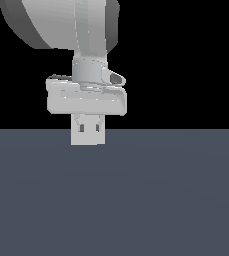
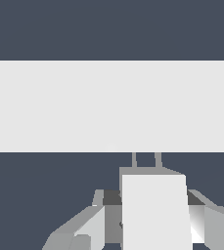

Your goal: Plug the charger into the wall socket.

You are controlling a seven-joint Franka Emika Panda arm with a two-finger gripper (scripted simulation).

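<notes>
The gripper (image 1: pixel 88 131) is closed on the charger (image 2: pixel 155 210), with one finger pressing on each side of the small off-white block. In the wrist view the charger shows its plain top face, and two thin prongs (image 2: pixel 146 159) stick out from its front edge toward the wall socket (image 2: pixel 111 105), which fills the picture there as a wide pale band. The tips of the prongs reach just to the edge of this band, so the plug seems very near to the panel, but I cannot tell whether the prongs already touch it or are still a little apart. The holes of the socket are not visible to me; only a faint lighter spot appears on the panel close to the prongs. In the exterior view the hand hangs above the dark grey floor (image 1: pixel 176 200) and the block sits between the fingers (image 1: pixel 100 122), while the socket itself shows there as a pale square below the hand. I judge that the step in hand is the last approach and insertion. To do it well, the arm should keep the charger level and square to the panel, bring the two prongs exactly in line with the holes, and push straight forward slowly. The grasp should remain firm, because a small tilt or side slip may make the prongs hit the flat face.
</notes>
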